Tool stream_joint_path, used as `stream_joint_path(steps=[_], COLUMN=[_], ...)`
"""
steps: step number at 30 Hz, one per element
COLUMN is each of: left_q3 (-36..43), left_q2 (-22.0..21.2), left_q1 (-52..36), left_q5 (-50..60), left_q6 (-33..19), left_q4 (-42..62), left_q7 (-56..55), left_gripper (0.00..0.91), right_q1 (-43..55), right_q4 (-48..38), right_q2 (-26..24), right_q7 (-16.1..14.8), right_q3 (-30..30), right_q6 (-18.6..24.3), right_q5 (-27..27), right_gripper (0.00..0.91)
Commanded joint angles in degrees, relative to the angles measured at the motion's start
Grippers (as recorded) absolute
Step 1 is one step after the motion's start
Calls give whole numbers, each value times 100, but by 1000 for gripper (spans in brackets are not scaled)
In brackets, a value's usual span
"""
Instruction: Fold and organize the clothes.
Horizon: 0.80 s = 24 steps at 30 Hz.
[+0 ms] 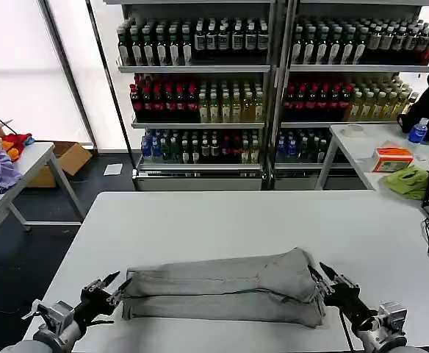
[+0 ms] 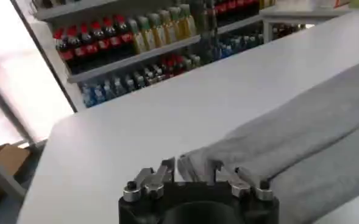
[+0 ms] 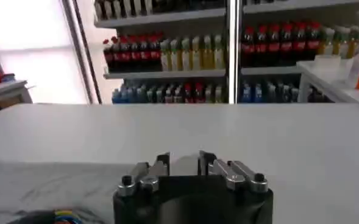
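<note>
A folded light grey shirt [image 1: 225, 287] lay as a long band across the lower middle of the head view, on the white tabletop [image 1: 222, 220], its near edge close to the tabletop's front edge. The left gripper [image 1: 115, 285] sat at the lower left of the frame, at the shirt's left end, with its jaws spread and the fingertips right against the cloth edge. In the left wrist view the same gripper [image 2: 191, 170] showed its two fingers apart, with the folded end of the shirt [image 2: 301, 140] just in front of them. The right gripper [image 1: 322, 276] sat at the lower right of the head view, at the shirt's right end, its dark fingers parted and pointing toward the cloth. In the right wrist view this gripper [image 3: 183, 163] had its jaws wide open with no cloth between them. A bundle of multicolour wires [image 3: 63, 214] showed at the lower left of that frame. The upper half of the tabletop lay bare up to its far edge. Drink shelves [image 1: 273, 81] stood well apart across the top, and a side table [image 1: 361, 143] at the upper right.
</note>
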Motion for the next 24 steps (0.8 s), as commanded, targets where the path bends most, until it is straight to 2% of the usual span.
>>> stream_joint_path(steps=[1,7,13,20,24], left_q3=[-425,-376,-35,211,216], left_q2=[-12,50,-61,-447,-635], left_q1=[67,76,5,-48,-149], left_q5=[-991,-1141,-1248,-879,-759], left_q6=[189,157,44,-188,-165], left_q4=[-224,-155,-3,151,228], left_q7=[-329,-444,-767,-928,-1081], left_gripper=[907,907,907,907,907], right_q1=[215,302,315,380,284], right_q4=[75,-28,-177,-370,-379], right_q2=[2,33,25,39,25], right_q7=[-226,-123,-71,-84,-46], right_q3=[157,344,203,101,166], right_q6=[820,899,987,1050,1008], right_q5=[-52,-49,-211,-291,-85], right_gripper=[907,907,907,907,907])
